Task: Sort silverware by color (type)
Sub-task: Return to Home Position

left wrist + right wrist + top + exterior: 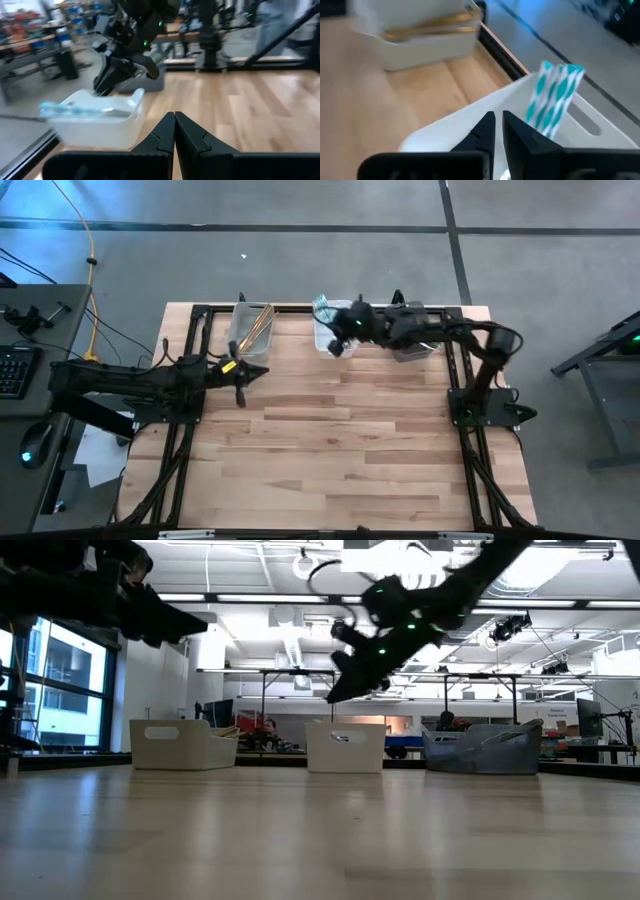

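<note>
Three small bins stand along the table's far edge. The left bin [250, 328] holds gold-tan cutlery [432, 25]. Pale teal cutlery [555, 95] lies in the middle white bin [330, 332], its ends leaning on the bin's wall. Dark pieces lie in the right bin [412, 343]. My right gripper [497, 119] hovers over the middle bin's near rim, its fingers a narrow gap apart, with nothing between them. My left gripper [255, 372] is shut and empty, raised above the table just nearer than the left bin.
Bare wooden tabletop [340, 440] stretches from the bins to the near edge. Black frame rails [190, 430] run along the table's left and right sides. The right arm's base [480, 405] stands at the right edge. A desk with a keyboard [15, 370] is off to the left.
</note>
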`<state>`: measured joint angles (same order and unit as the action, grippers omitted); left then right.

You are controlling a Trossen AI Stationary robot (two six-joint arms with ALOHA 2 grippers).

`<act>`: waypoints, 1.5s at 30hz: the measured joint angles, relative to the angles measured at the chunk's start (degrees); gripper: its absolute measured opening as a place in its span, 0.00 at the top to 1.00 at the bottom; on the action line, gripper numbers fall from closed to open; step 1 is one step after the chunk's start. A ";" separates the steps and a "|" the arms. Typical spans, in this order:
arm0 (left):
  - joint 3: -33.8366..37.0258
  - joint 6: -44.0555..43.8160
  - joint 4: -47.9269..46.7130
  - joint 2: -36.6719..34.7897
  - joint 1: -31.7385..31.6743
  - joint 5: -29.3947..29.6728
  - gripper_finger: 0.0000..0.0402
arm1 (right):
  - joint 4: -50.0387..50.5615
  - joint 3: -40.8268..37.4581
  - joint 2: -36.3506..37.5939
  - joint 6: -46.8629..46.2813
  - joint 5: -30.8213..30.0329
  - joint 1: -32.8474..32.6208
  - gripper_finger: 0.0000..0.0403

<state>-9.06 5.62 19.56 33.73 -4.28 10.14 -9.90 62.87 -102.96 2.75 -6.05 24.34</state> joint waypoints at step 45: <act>0.02 1.27 -3.24 -0.91 -0.91 -9.51 1.00 | -14.75 -62.31 78.69 7.26 -0.13 -17.60 1.00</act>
<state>-9.04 6.89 16.32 32.83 -5.19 0.62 -24.65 0.56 -24.27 10.01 -6.18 6.74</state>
